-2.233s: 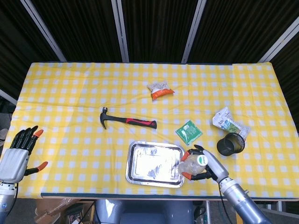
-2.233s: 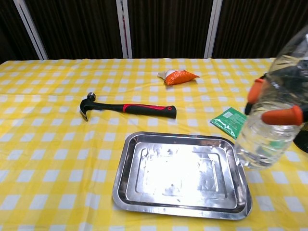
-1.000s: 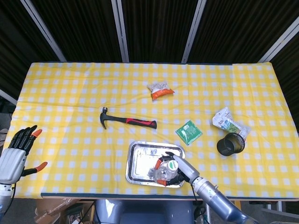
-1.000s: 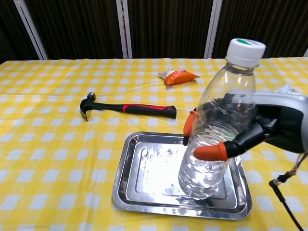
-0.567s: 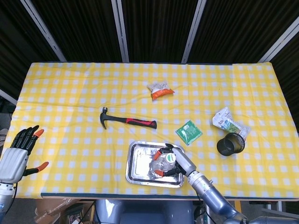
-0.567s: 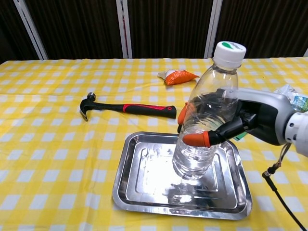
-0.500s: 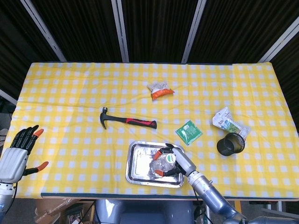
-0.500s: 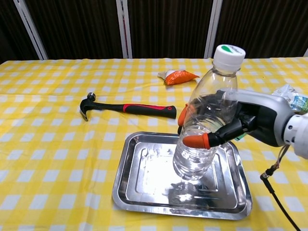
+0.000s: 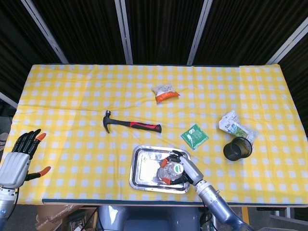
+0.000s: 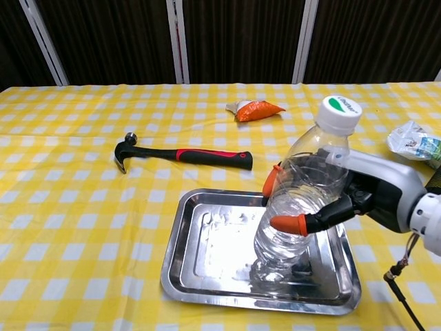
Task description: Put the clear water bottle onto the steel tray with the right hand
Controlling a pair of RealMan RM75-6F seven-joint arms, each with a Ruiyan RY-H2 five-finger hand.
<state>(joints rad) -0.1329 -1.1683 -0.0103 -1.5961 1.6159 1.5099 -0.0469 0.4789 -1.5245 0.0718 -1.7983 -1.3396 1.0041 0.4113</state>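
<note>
Robot hand (image 10: pixel 358 196) around bottle (image 10: pixel 300 207), hammer (image 10: pixel 180 155) behind

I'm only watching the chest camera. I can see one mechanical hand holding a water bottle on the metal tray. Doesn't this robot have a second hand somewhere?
Observer: Yes. The head view shows the left hand by the table's near left edge, fingers apart and holding nothing.
Operator: Is anything lying behind the clear water bottle, where I can't see?
Observer: A green packet lies flat on the checked cloth, just beyond the far right corner of the steel tray.
</note>
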